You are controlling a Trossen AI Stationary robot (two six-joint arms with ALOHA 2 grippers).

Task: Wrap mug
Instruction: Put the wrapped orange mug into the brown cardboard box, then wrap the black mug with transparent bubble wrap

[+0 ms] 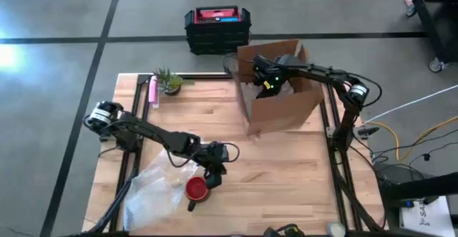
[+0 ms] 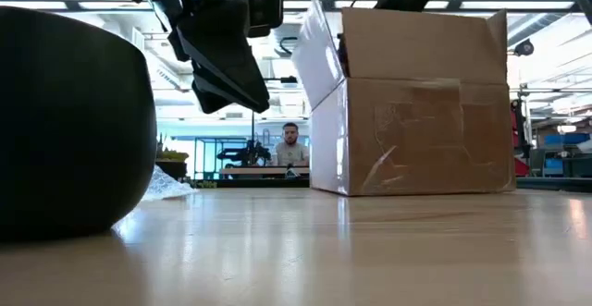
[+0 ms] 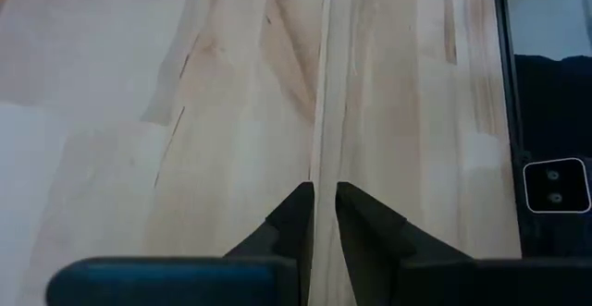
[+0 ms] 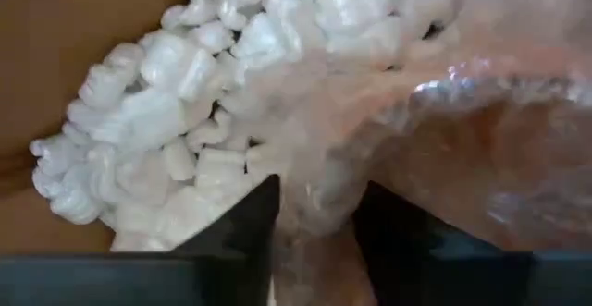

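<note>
A red mug [image 1: 197, 188] stands upright beside a sheet of clear bubble wrap [image 1: 154, 188] at the table's near left, handle toward the near edge. My left gripper [image 1: 215, 174] hangs just right of the mug above bare wood, shut and with nothing between its fingers [image 3: 324, 195]. My right gripper [image 1: 268, 81] reaches down into the open cardboard box [image 1: 286, 94] at the far right. Inside, it is shut on a bundle wrapped in bubble wrap [image 4: 435, 130] that lies among white packing peanuts [image 4: 157, 112]. My right gripper pinches a bunched fold of the bundle's bubble wrap [image 4: 319, 190] between its two fingers, coming down into the box from above. The bundle rests on the packing peanuts. How many layers lie between the fingers I cannot tell.
A small potted plant [image 1: 169, 81] and a pink object [image 1: 152, 92] stand at the table's far left. A black crate with a red top [image 1: 217, 28] sits on the floor beyond the table. A person [image 2: 291, 146] sits far behind. Bare wood [image 1: 286, 172] lies at the near right.
</note>
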